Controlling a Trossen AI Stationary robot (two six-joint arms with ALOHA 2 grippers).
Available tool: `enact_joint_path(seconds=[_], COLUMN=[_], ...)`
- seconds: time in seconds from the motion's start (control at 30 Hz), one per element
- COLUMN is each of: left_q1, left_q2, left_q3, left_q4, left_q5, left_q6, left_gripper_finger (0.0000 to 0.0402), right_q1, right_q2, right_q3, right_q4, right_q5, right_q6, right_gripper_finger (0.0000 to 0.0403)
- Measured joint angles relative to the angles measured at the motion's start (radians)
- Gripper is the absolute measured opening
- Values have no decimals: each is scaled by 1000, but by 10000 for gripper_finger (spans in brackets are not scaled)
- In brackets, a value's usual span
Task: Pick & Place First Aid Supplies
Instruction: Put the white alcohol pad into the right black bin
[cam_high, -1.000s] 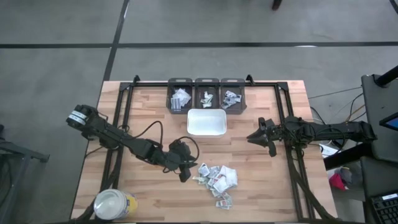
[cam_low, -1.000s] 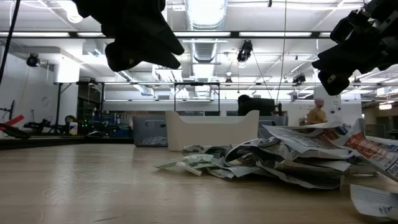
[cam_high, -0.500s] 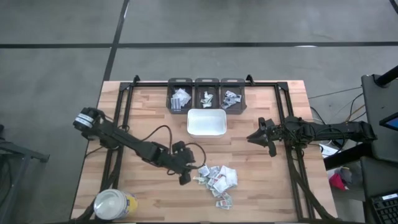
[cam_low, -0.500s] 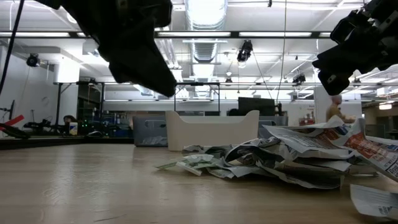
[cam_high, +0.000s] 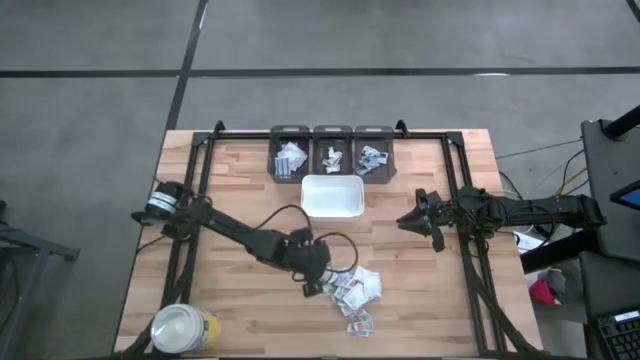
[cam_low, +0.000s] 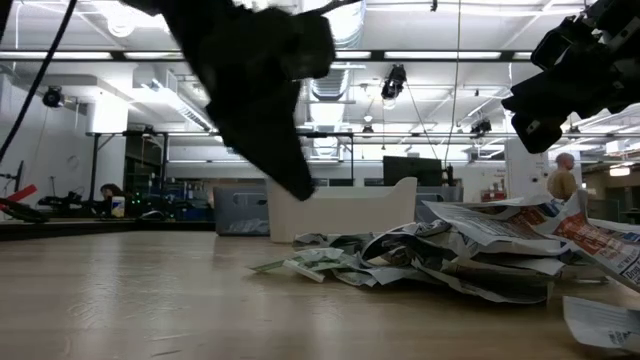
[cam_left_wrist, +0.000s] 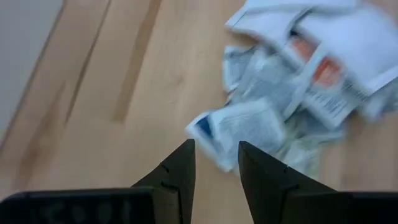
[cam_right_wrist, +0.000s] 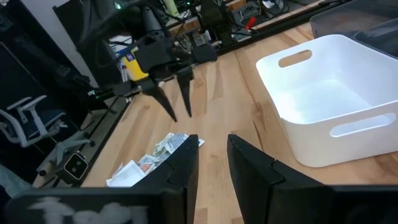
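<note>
- Left gripper: reaches in from 9 o'clock across the wooden table to the 9 o'clock edge of the packets. In its own wrist view the two fingers stand apart with a narrow gap and nothing between them, their tips above bare wood just short of a blue-and-white packet.
- Packets: a loose heap of small paper sachets, white with grey, green and red print, lying on the table toward 6 o'clock from the tray. In the low view the heap sprawls flat, the sachets overlapping.
- Right gripper: held above the table at 3 o'clock from the tray and well apart from the heap. Its wrist view shows the fingers parted and empty.
- Tray: white, rectangular, near the table's middle, nothing visible inside.
- Three dark bins: in a row at 12 o'clock from the tray, each holding a few sachets.
- Jar: yellow with a white lid, at the table's 7 o'clock corner.
- A person stands far off in the room behind.
</note>
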Motion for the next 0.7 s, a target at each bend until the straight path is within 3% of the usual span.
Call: enact_joint_path(seconds=[0.3, 0.57, 0.7], left_q1=[35, 0, -10], left_q2=[3, 7, 17], left_q3=[64, 26, 4], left_q4=[-23, -61, -47], left_q5=[159, 151, 148], left_q6=[-157, 276, 413], left_gripper_finger=[115, 115, 115], right_q1=[0, 0, 0], right_q2=[0, 0, 0], right_q3=[0, 0, 0], right_q4=[0, 0, 0], right_q5=[0, 0, 0], right_q6=[0, 0, 0], right_gripper_finger=[68, 78, 83])
